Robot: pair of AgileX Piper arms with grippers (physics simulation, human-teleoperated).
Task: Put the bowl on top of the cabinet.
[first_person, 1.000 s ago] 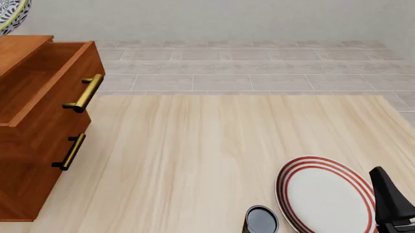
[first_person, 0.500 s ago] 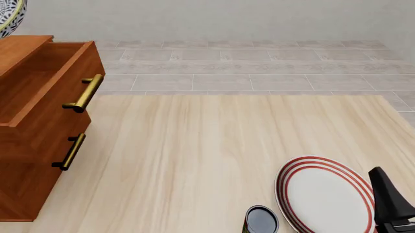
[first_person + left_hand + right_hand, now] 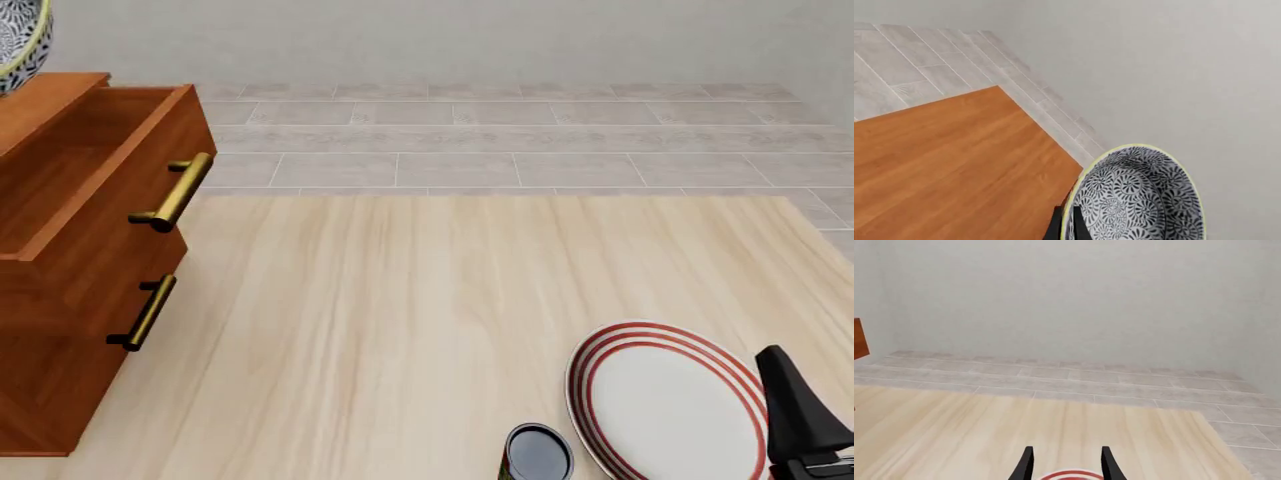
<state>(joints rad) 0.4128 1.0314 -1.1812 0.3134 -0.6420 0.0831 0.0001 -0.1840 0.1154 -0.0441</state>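
Nearest me, my right gripper (image 3: 1065,465) idles with fingers apart above the plate (image 3: 667,400), the can (image 3: 537,452) beside it, both well clear of the job. Farther off, my left gripper (image 3: 1065,225) pinches the bowl (image 3: 1134,197) by its rim, holding it above the cabinet (image 3: 947,165) top so it can settle flat; nothing blocks that surface.

The bowl (image 3: 19,45) has sunk lower at the cabinet's (image 3: 80,250) far left corner (more of it shows now), nearer the cabinet top.
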